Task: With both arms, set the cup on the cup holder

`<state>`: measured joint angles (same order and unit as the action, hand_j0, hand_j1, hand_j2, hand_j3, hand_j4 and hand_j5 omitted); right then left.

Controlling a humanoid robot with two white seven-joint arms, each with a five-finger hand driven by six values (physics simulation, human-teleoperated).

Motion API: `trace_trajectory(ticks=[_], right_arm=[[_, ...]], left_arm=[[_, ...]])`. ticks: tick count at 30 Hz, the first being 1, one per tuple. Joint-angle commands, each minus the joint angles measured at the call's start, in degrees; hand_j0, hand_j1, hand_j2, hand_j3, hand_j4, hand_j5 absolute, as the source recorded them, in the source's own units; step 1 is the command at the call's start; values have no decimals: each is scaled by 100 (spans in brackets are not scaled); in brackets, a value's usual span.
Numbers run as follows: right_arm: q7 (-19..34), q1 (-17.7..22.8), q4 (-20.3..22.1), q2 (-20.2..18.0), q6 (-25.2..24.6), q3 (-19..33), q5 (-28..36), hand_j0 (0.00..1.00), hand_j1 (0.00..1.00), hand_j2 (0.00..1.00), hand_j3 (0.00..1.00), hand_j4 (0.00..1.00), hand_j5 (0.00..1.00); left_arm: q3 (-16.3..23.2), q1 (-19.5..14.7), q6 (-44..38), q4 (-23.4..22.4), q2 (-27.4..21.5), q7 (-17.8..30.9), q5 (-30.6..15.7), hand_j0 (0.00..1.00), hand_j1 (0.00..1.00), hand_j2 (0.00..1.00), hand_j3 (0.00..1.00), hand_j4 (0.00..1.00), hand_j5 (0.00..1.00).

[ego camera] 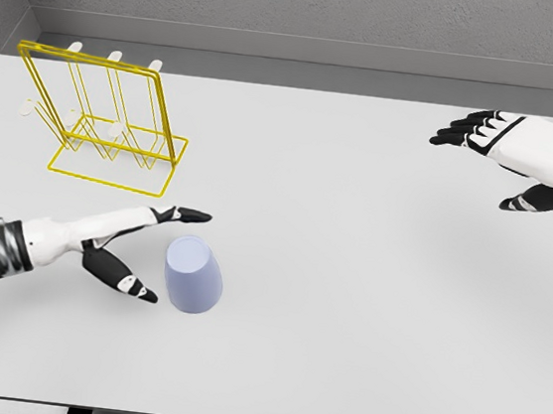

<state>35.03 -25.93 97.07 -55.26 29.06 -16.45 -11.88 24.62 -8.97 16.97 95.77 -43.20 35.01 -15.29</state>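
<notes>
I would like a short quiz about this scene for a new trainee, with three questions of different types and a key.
1. True or false: the cup is hanging on the yellow cup holder.
2. Which hand is nearer the cup? A) left hand B) right hand
3. Fill in: the left hand's fingers are ____ and hold nothing.

Key: 1 false, it is on the table; 2 A; 3 open.

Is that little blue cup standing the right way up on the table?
It looks upside down: the cup shows a closed, flat top and no opening. It rests on the table, just beside the open left robot hand, which holds nothing.
</notes>
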Motion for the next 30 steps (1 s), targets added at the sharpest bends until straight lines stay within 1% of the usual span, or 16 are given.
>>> trace_trajectory(ticks=[1,2,3,5,9,13,18,21,22,23,24,28,30], right_arm=[[-3,0,5,-2,-15,1,28,100,100,100,100,100,100],[-3,9,5,-2,-15,-7,28,100,100,100,100,100,100],[-3,0,5,-2,-15,1,28,100,100,100,100,100,100],[-3,0,14,-11,-15,-8,28,100,100,100,100,100,100],[-3,0,14,-20,-15,-8,28,100,100,100,100,100,100],[-3,9,14,-20,-15,-8,28,100,100,100,100,100,100],[-3,9,-4,-11,-15,-8,28,100,100,100,100,100,100],[-3,9,-12,-11,-15,-8,28,100,100,100,100,100,100],[-3,9,-4,-11,-15,-8,28,100,100,100,100,100,100],[-3,9,-4,-11,-15,-8,28,100,100,100,100,100,100],[-3,9,-4,-11,-15,-8,28,100,100,100,100,100,100],[-3,9,5,-11,-15,-8,28,100,100,100,100,100,100],[-3,9,5,-20,-15,-16,28,100,100,100,100,100,100]], left_arm=[[60,-9,-62,-6,92,-1,-18,100,100,100,100,100,100],[174,-123,-238,-24,119,-1,166,100,100,100,100,100,100],[271,-193,-300,-24,171,-1,193,100,100,100,100,100,100],[280,-237,-440,-32,233,-1,219,100,100,100,100,100,100],[368,-237,-414,-41,286,-1,246,100,100,100,100,100,100],[456,-202,-388,-50,286,-1,483,100,100,100,100,100,100],[500,-193,-370,-68,338,-1,474,100,100,100,100,100,100],[561,-202,-353,-85,338,-1,377,100,100,100,100,100,100],[562,-202,-353,-94,338,-1,290,100,100,100,100,100,100],[570,-193,-353,-156,338,-1,35,100,100,100,100,100,100],[561,-202,-353,-164,338,-1,-18,100,100,100,100,100,100],[553,-220,-361,-164,338,-1,-53,100,100,100,100,100,100],[561,-228,-379,-164,338,-1,-325,100,100,100,100,100,100]])
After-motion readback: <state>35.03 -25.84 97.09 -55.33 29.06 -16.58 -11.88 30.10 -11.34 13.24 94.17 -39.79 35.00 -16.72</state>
